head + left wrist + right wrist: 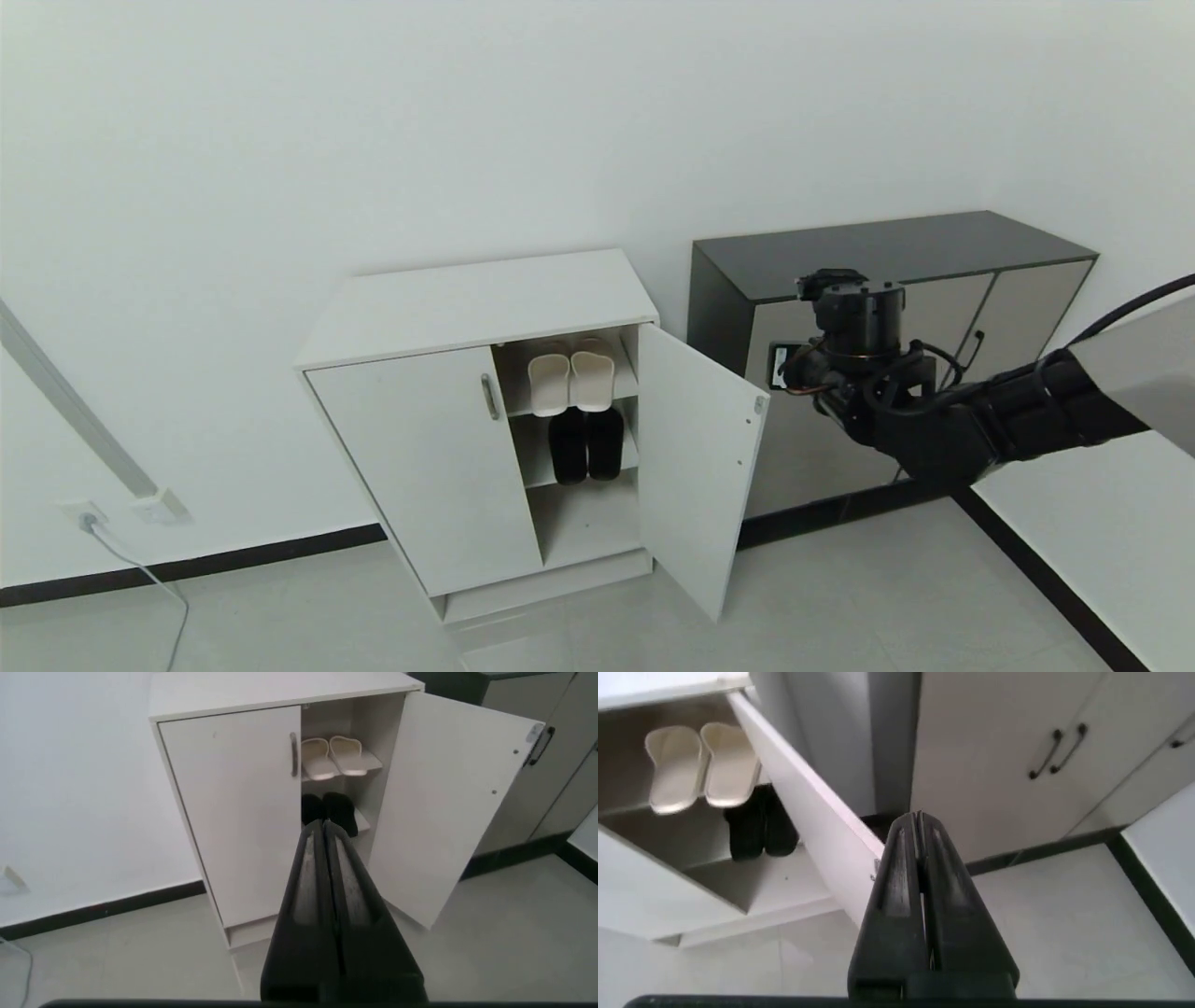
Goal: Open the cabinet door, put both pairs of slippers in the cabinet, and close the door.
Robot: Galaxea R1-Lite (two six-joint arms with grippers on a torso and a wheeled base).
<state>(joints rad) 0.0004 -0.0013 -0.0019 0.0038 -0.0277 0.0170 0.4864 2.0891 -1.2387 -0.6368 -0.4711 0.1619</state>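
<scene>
Both pairs stowed: white slippers [570, 381] on the upper shelf [627, 385], black slippers [585, 443] beneath. Cabinet door [698, 467] stands open, so only closing is left. Right jaws together, empty, near the door's free edge, probably to push it; left jaws together, empty.

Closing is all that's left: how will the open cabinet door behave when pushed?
The open door looks like a thin, stiff panel, so probably light and free-swinging. Its smooth face may let the right gripper slip.
</scene>
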